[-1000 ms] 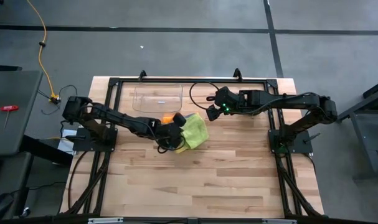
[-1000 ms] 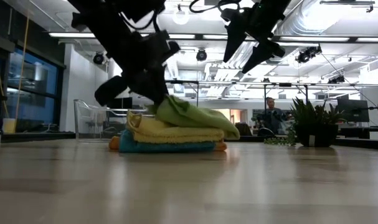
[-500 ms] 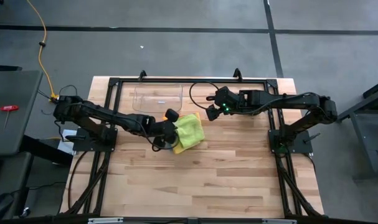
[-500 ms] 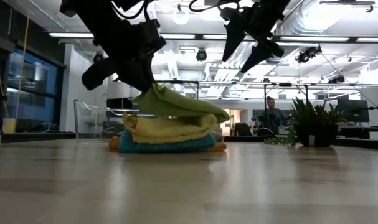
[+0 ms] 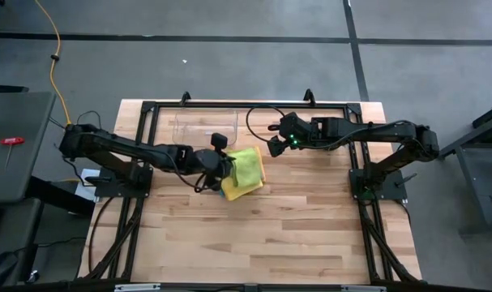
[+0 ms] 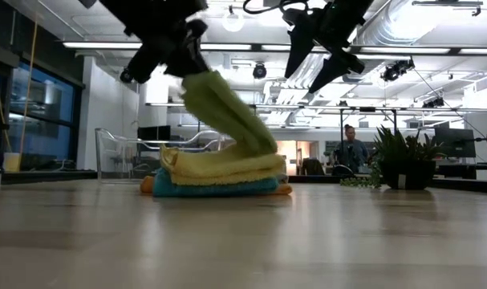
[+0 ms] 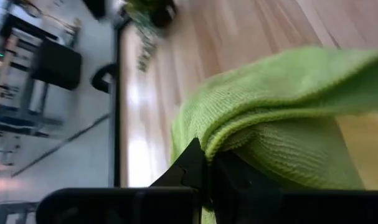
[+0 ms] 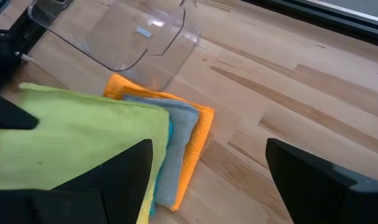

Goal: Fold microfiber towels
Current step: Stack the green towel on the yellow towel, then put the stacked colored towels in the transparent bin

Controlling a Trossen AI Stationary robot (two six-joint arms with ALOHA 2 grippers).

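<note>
Four towels lie folded in a stack (image 6: 215,178) on the desk (image 5: 270,235), just in front of the clear tray (image 5: 203,126): orange (image 8: 198,134) at the bottom, then grey, teal and yellow (image 6: 219,164). The lime towel (image 6: 227,112) is last. One end rests on the stack; the other is pinched tight in the left tool (image 7: 204,171), which holds it up above the stack's tray-ward side, so the cloth slopes down onto the pile. The right tool (image 5: 271,148) hangs spread wide and empty above the desk, beside the stack on the side away from the left arm. By the look of it the job is nearly done: the lime towel needs laying over in a fold and releasing.
</note>
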